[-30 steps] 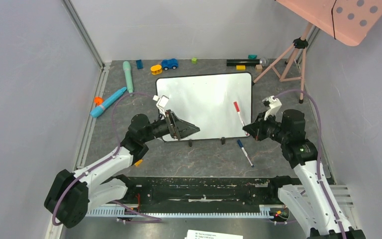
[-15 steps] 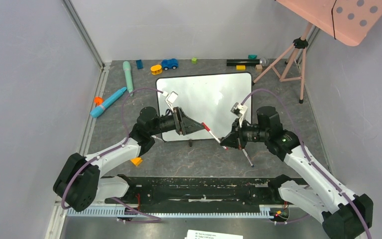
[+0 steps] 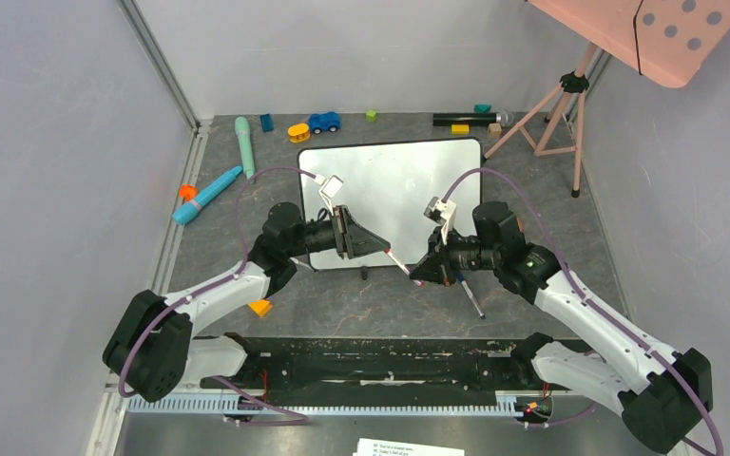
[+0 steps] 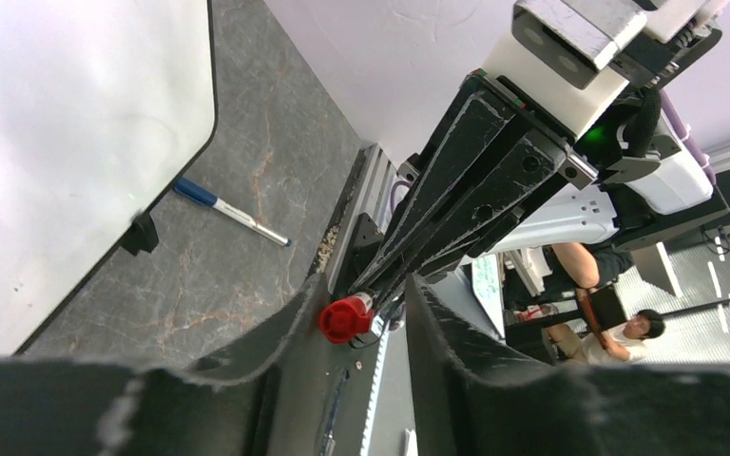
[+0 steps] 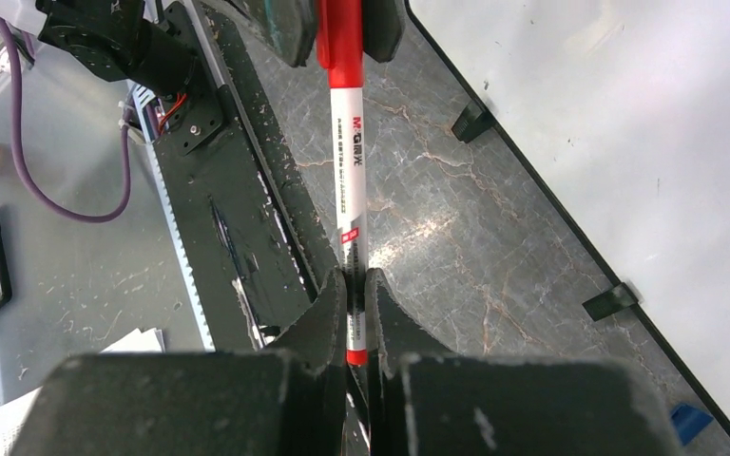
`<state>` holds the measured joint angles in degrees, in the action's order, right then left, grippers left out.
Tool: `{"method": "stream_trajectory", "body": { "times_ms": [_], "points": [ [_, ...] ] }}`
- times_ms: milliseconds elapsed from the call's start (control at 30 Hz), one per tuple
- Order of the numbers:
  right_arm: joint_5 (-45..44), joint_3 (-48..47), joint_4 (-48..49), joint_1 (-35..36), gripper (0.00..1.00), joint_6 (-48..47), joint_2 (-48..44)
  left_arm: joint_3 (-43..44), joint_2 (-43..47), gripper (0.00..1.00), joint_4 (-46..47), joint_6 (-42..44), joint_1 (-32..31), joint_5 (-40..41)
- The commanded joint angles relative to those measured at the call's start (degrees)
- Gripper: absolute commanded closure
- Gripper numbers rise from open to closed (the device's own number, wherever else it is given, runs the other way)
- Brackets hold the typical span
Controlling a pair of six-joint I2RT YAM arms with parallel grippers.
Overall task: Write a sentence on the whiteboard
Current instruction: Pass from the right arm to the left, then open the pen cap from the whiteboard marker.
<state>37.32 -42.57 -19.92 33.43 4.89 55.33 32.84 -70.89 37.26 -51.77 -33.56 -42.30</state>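
The whiteboard (image 3: 399,180) lies flat at mid table, glossy and blank; no sentence shows on it in any view. My right gripper (image 3: 418,274) hovers in front of the board's near edge, shut on the tail of a red marker (image 3: 397,260) that points left. The right wrist view has the barrel (image 5: 349,171) clamped between my right gripper (image 5: 356,277) jaws. My left gripper (image 3: 380,247) faces it, jaws around the red cap (image 4: 346,318). In the left wrist view, my left gripper (image 4: 363,285) is open; the cap touches one finger, with a gap to the other.
A blue marker (image 3: 469,292) lies on the grey mat in front of the board. Toys line the back: a blue car (image 3: 323,122), a teal cylinder (image 3: 244,144), a blue cylinder (image 3: 207,195). A pink tripod (image 3: 556,109) with a dotted panel (image 3: 656,28) stands at back right.
My right arm swung left with the red marker, from beside the board's right side to in front of it. My left gripper's jaws narrowed around the cap end.
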Motion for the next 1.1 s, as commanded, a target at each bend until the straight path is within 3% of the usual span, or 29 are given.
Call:
{"method": "stream_trajectory", "body": {
  "times_ms": [0,167,200,267,333,400,467,633,733,833,967,1067],
  "points": [
    [-1.96,-2.7,2.54,0.58,1.0,-0.11,0.54,1.69,0.01,0.66,-0.47,0.3,-0.32,-3.14],
    [-2.69,-3.0,2.44,0.76,1.0,-0.25,0.41,2.39,-0.72,0.97,-2.05,1.05,-0.28,-4.3],
    [-2.77,-3.14,2.43,0.76,0.99,-0.32,0.38,2.39,-0.76,0.98,-2.14,1.06,-0.28,-4.41],
    [-3.91,-3.23,2.62,0.76,0.61,-0.04,-0.17,1.98,-0.3,0.98,-2.22,0.82,-0.3,-3.35],
    [-4.68,-2.82,4.2,0.76,0.34,0.84,-1.31,1.12,0.8,0.98,-1.26,0.03,-0.28,-1.22],
    [-6.02,-1.57,7.83,0.76,0.22,3.64,-2.97,-0.97,2.08,0.98,2.58,-2.59,-0.2,1.52],
    [-9.15,1.19,14.04,0.76,0.16,8.76,-5.61,-3.44,3.04,0.98,8.98,-6.79,-0.2,4.75],
    [-16.24,15.06,40.88,0.8,0.04,26.93,-15.08,-6.03,1.22,0.98,24.63,-17.33,-0.19,9.61],
    [-16.31,19.02,51.57,0.76,0.03,32.76,-15.63,-5.84,-2.7,0.98,33.72,-24.57,-0.23,11.02],
    [-16.05,18.25,52.81,0.76,0.14,35.97,-12.94,-4.88,-7.3,0.98,44.22,-31.17,-0.28,11.82],
    [-14.91,20.28,63.44,1.01,0.3,42.85,-10.53,-2.37,-10.54,0.98,45.71,-32.61,-0.67,10.27],
    [-16.02,19.5,63.01,1.2,0.41,44.31,-9.5,-2.87,-10.44,0.98,45.72,-32.14,-0.89,11.08]
  ]
}}
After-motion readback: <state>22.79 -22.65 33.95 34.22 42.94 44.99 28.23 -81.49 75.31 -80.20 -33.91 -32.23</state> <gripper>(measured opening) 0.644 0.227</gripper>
